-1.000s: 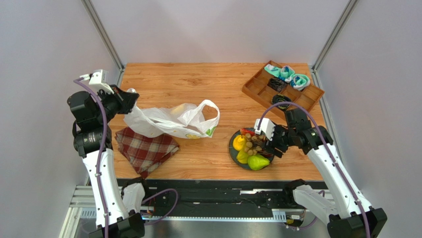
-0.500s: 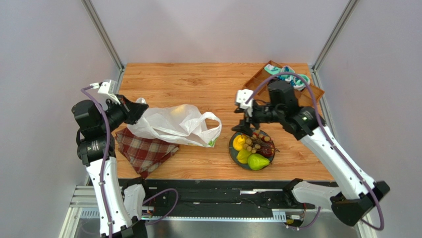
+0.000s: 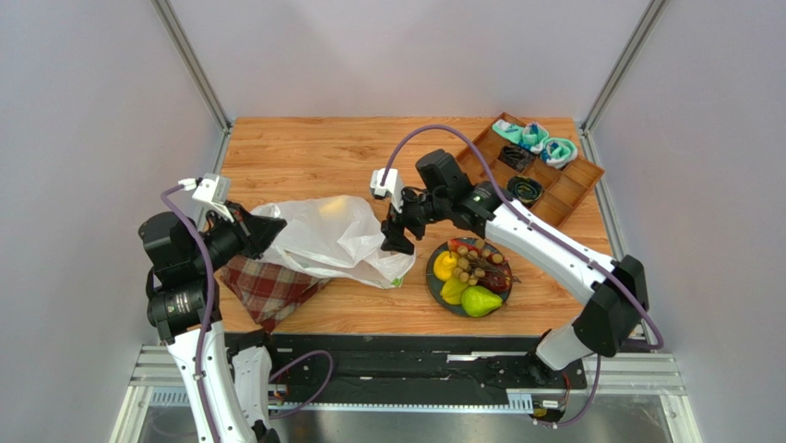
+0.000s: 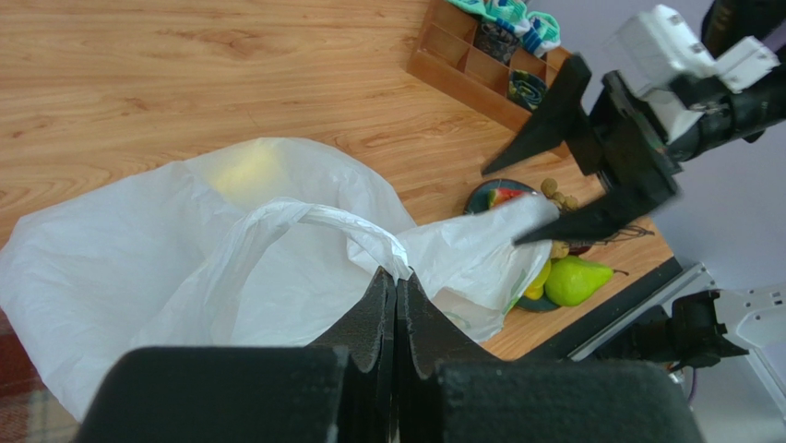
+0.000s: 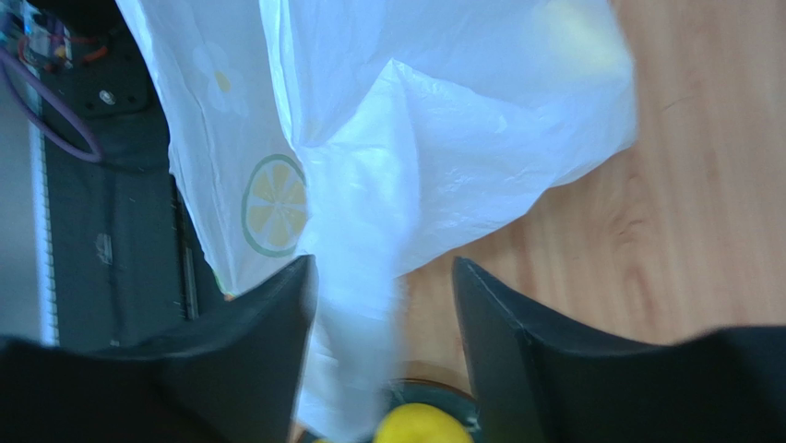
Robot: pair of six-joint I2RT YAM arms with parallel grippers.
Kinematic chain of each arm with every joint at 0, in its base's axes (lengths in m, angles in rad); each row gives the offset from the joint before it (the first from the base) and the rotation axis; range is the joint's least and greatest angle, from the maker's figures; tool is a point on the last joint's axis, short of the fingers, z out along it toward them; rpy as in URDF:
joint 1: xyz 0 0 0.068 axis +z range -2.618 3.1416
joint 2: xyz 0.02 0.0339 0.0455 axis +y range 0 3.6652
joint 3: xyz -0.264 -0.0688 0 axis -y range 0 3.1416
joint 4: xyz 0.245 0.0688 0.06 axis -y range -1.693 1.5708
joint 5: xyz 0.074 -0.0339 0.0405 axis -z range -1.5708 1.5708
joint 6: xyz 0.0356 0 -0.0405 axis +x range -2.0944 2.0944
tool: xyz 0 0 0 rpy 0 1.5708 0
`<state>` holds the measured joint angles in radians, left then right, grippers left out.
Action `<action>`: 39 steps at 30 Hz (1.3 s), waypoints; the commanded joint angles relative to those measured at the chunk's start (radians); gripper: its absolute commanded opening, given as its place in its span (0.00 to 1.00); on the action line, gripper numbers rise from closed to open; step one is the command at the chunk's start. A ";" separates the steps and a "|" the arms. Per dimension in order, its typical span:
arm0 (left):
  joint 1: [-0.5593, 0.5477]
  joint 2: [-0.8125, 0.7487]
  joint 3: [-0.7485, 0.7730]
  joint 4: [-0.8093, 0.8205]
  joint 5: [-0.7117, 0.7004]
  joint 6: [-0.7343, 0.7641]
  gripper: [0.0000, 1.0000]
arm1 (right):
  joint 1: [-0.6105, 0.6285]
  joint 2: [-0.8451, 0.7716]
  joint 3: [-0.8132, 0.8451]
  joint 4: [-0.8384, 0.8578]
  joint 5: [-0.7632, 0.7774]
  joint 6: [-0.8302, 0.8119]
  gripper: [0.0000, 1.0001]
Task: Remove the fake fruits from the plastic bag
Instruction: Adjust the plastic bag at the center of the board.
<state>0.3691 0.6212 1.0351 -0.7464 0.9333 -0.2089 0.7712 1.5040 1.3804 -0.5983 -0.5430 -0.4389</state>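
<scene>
- Several fake fruits (image 3: 466, 272) lie heaped on the dark plate (image 3: 432, 280) at the lower right of the overhead view. Among them are a green pear (image 3: 482, 301), a brown grape bunch (image 3: 475, 266), a red watermelon slice (image 3: 458, 245) and some yellow pieces.
- The plastic bag (image 3: 332, 242) hangs from my left gripper above the wooden table (image 3: 314, 152), left of centre. Its left part hangs over the red plaid cloth (image 3: 267, 288), and its right end is just beside the plate.
- A pale yellow shape (image 4: 242, 173) shows through the bag's wall at the upper left of my left wrist view. I judge it to be a fruit not yet taken out, though I cannot tell which.
- My left gripper (image 4: 395, 281) has its jaws together, clamped on a handle loop of the bag, and it anchors that end.
- My right gripper (image 5: 383, 268) stands at the bag's right end with its jaws well apart. Crinkled film hangs between the fingers, but nothing is pinched.
- The step in hand, as I judge it, is taking hold of the bag's right end so that what remains inside can be reached or tipped out.
- The next move calls for closing the right jaws on the film alone while the left clamp holds firm, then drawing the two ends apart.
- The film is thin and slippery, so it may bunch or slide free. The plate is close enough that a careless swing could knock the fruits on it.
</scene>
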 commanded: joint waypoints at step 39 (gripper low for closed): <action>-0.676 0.238 0.046 0.105 -0.339 0.583 0.09 | -0.013 0.102 0.450 0.009 0.014 0.572 0.00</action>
<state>-0.2623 0.8978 1.1206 -0.8093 0.7055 0.2600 0.7624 1.6108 1.7851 -0.5900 -0.5297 0.0795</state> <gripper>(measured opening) 0.103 0.011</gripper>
